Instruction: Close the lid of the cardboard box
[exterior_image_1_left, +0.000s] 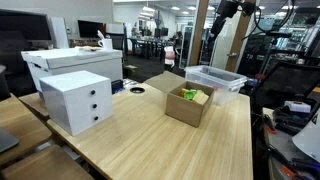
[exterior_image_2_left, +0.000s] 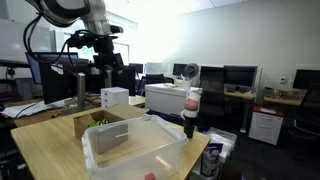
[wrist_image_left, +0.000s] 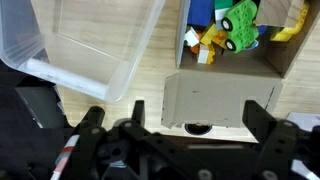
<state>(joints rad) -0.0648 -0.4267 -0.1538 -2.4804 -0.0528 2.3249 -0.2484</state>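
The cardboard box (exterior_image_1_left: 189, 106) stands open in the middle of the wooden table, with green and yellow toys inside. It also shows in an exterior view (exterior_image_2_left: 99, 126) behind the clear bin, and in the wrist view (wrist_image_left: 283, 52) at the top right. Its lid (wrist_image_left: 220, 100) is a flat brown flap folded outward, slanting up beside the box opening. My gripper (wrist_image_left: 177, 120) is open and empty. It hangs high above the box and lid in both exterior views (exterior_image_1_left: 219, 22) (exterior_image_2_left: 104, 50), touching nothing.
A clear plastic bin (exterior_image_1_left: 215, 78) (exterior_image_2_left: 135, 150) (wrist_image_left: 85, 45) sits right next to the box. A white drawer cabinet (exterior_image_1_left: 77, 100) stands at the table's other end. A round dark cable hole (wrist_image_left: 197, 127) shows under the lid's edge. A bottle (exterior_image_2_left: 190, 108) stands beyond the bin.
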